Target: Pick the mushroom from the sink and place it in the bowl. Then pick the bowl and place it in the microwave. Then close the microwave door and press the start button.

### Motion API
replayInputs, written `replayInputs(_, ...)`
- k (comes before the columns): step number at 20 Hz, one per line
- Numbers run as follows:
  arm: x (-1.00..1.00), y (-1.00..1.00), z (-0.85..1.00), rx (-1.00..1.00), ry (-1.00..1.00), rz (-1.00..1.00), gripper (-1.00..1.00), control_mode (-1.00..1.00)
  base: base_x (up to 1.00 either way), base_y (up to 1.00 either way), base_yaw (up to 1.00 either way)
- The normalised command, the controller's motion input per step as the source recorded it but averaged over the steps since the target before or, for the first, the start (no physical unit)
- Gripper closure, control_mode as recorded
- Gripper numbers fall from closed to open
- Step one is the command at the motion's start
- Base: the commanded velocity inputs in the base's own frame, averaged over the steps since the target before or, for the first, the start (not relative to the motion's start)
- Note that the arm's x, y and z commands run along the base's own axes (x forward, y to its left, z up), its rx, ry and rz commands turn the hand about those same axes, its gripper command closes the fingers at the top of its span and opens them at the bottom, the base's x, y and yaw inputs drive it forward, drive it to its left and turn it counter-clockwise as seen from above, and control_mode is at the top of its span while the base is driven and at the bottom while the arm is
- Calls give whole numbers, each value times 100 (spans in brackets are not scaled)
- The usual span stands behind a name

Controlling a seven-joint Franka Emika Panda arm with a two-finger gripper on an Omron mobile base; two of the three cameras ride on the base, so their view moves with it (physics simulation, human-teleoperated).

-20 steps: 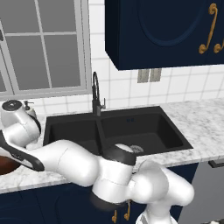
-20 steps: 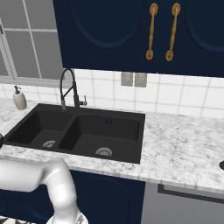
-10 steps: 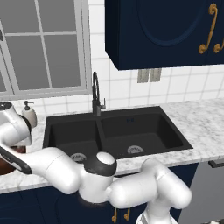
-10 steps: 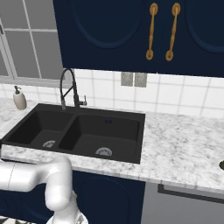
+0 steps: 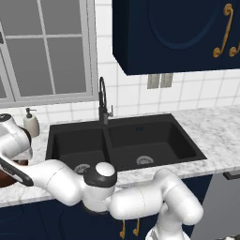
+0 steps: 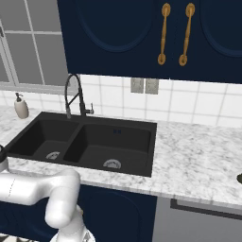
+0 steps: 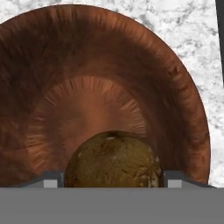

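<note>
Left of the sink (image 5: 122,143), on the marble bench (image 7: 183,30): wooden bowl (image 7: 87,87), with the mushroom (image 7: 113,159) above its inside, pinched between the fingers (image 7: 50,179). Nearby: soap dispenser (image 5: 31,123) behind, gooseneck tap (image 5: 103,101), window, navy cabinets overhead.

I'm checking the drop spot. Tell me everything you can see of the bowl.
The bowl is round, deep and reddish-brown, wood-like with dark grain streaks and a paler, ridged inner floor. It stands upright on the marbled counter, near its left end by the sink. The hand view looks straight down into it, with the mushroom over its inside. In the left base view only a dark edge shows beside the arm.
</note>
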Motion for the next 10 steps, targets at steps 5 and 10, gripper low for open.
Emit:
replayInputs(5,9,3,-19,0,1,-1,-100,-100,0,0,0)
replayInputs(10,0,0,0,0,0,0,-100,-100,0,0,0)
